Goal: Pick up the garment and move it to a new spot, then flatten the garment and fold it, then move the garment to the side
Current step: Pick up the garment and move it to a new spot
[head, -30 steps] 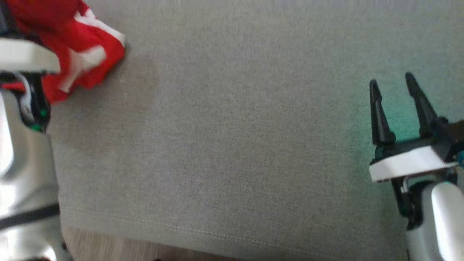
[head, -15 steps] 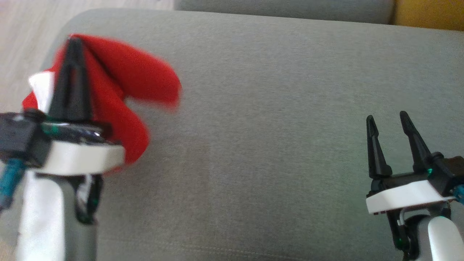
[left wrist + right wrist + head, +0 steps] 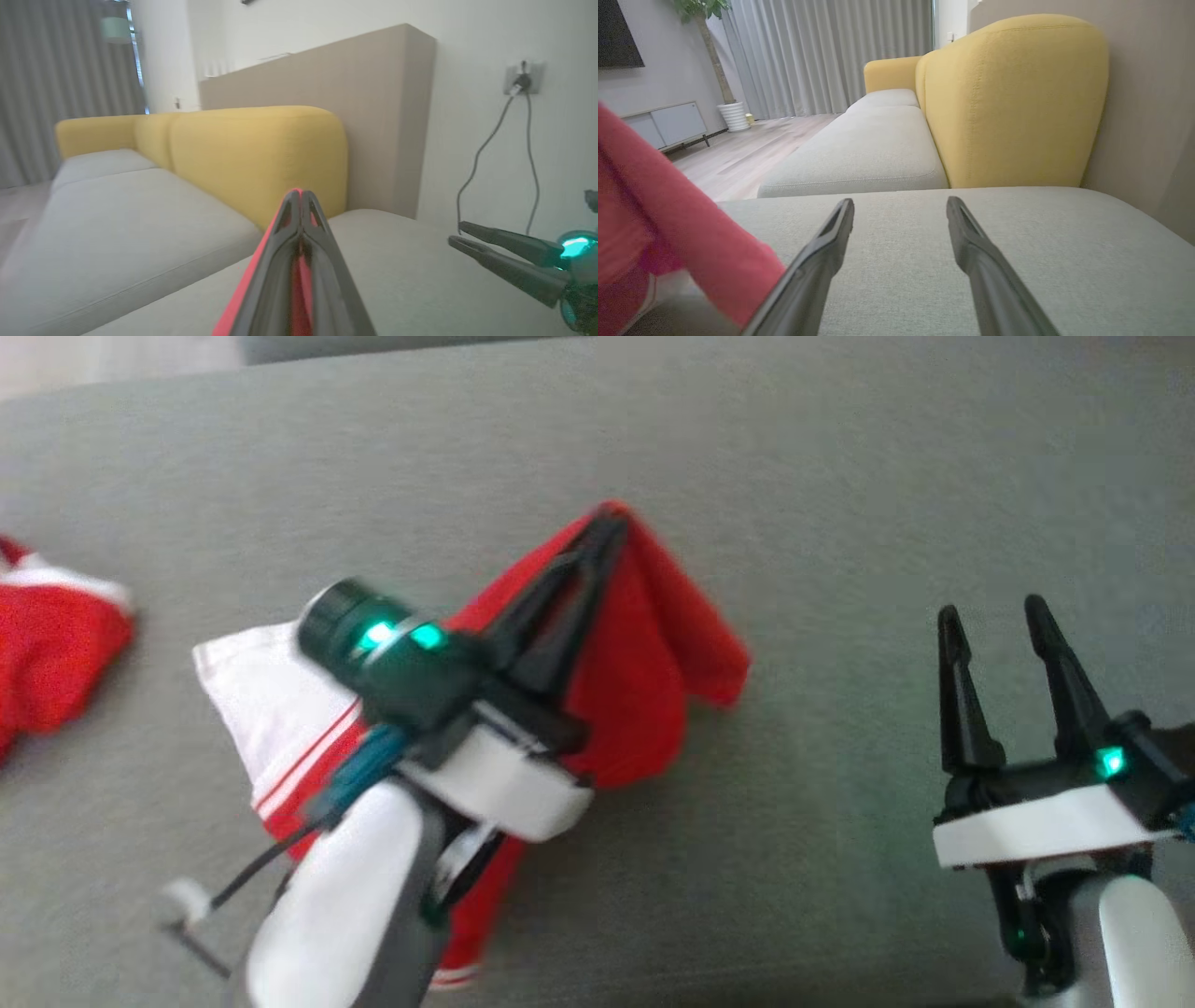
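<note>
Grey woven upholstery of a broad, flat sofa cushion (image 3: 840, 476) spreads across the head view. The soft red garment (image 3: 644, 681), with a white panel and thin stripes, drapes from the left gripper (image 3: 605, 527), whose long dark fingers are pressed together on a fold above the cushion's middle. A second red-and-white cloth bundle (image 3: 47, 635) lies at the left edge, well apart. The right gripper (image 3: 994, 616) hovers at the lower right, fingers spread with nothing between them, and bare cushion separates it from the garment. A pale strip of floor (image 3: 93, 364) borders the far-left corner.

In the left wrist view, the left gripper (image 3: 299, 193) is clamped on the red garment (image 3: 302, 294). A rounded yellow fabric backrest (image 3: 261, 154) stands ahead, and the right gripper (image 3: 460, 233) is off to the right over open seat.

In the right wrist view, the right gripper (image 3: 901, 205) has its fingers parted around bare cushion that runs up to the backrest (image 3: 1008, 102). The garment (image 3: 668, 233) shows blurred at the left.
</note>
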`<state>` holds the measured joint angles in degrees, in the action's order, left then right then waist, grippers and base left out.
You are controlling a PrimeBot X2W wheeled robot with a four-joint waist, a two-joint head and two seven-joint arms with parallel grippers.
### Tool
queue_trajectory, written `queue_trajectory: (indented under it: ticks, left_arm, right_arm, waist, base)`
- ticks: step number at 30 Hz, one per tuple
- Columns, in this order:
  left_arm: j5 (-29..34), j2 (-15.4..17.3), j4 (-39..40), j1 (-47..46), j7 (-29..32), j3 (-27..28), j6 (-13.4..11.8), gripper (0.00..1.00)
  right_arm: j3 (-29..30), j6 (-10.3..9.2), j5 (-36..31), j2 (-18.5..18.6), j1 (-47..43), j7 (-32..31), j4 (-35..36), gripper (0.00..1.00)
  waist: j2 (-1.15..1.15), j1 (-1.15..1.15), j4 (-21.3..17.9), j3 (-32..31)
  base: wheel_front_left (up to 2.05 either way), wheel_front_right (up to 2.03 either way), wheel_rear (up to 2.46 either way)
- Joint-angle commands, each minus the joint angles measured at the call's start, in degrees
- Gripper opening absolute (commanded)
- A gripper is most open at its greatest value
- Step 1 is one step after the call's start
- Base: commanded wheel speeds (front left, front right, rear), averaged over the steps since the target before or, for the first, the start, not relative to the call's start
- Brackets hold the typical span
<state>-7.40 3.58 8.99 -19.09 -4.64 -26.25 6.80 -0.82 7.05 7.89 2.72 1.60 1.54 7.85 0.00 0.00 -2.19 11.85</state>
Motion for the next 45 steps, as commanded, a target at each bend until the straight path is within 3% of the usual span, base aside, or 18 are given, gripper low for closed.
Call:
queue_trajectory:
  ticks: [1,11,15,20,21,22,23,34,45]
  left_arm:
    - [-0.3,-0.3,0.6,-5.0,0.1,0.1,0.2,0.0]
    - [-2.5,-0.7,-21.3,-19.1,3.0,-10.6,0.5,0.0]
    - [-4.4,-0.7,-31.4,-21.2,5.5,-13.7,0.6,0.0]
    - [-6.9,-0.7,-36.8,-22.4,5.3,-16.9,0.6,0.0]
    - [-7.2,-0.7,-37.2,-22.6,4.8,-17.4,0.6,0.27]
    - [-7.5,-0.7,-37.4,-22.5,4.0,-17.8,0.6,0.88]
    - [-7.6,-0.7,-37.5,-22.4,3.2,-18.1,0.4,1.0]
    - [-11.4,0.7,-29.3,-14.1,-6.9,-14.9,-5.0,1.0]
    - [-14.3,7.6,-15.9,0.0,-10.3,0.4,-17.1,1.0]
  right_arm:
    - [-1.7,0.44,0.6,0.2,2.9,0.8,1.9,1.0]
    - [-2.7,0.44,4.0,0.2,5.6,4.6,-1.4,1.0]
    - [-3.5,0.44,5.3,0.2,6.3,6.2,-3.5,1.0]
    - [-3.0,0.44,5.6,0.2,6.5,7.4,-5.6,1.0]
    - [-2.9,0.44,5.5,0.2,6.6,7.4,-6.0,1.0]
    - [-3.0,0.44,5.4,0.2,6.7,7.5,-6.2,1.0]
    - [-3.0,0.44,5.2,0.2,6.8,7.5,-6.5,1.0]
    - [-1.6,0.44,2.6,0.2,5.0,5.0,-6.3,1.0]
    - [-0.8,0.44,0.4,0.2,1.9,1.5,-4.8,1.0]
  waist:
    - [0.0,0.0,-5.5,3.7]
    - [0.0,0.0,-15.2,11.2]
    - [0.0,0.0,-16.9,12.3]
    - [0.0,0.0,-16.1,11.6]
    - [0.0,0.0,-15.7,11.3]
    - [0.0,0.0,-15.2,10.8]
    - [0.0,0.0,-14.6,10.2]
    - [0.0,0.0,-6.7,2.1]
    - [0.0,0.0,0.4,-3.2]
  base:
    - [0.0,0.0,0.0]
    - [0.0,0.0,0.0]
    - [0.0,0.0,0.0]
    - [0.0,0.0,0.0]
    - [0.0,0.0,0.0]
    - [0.0,0.0,0.0]
    - [0.0,0.0,0.0]
    - [0.0,0.0,0.0]
    - [0.0,0.0,0.0]
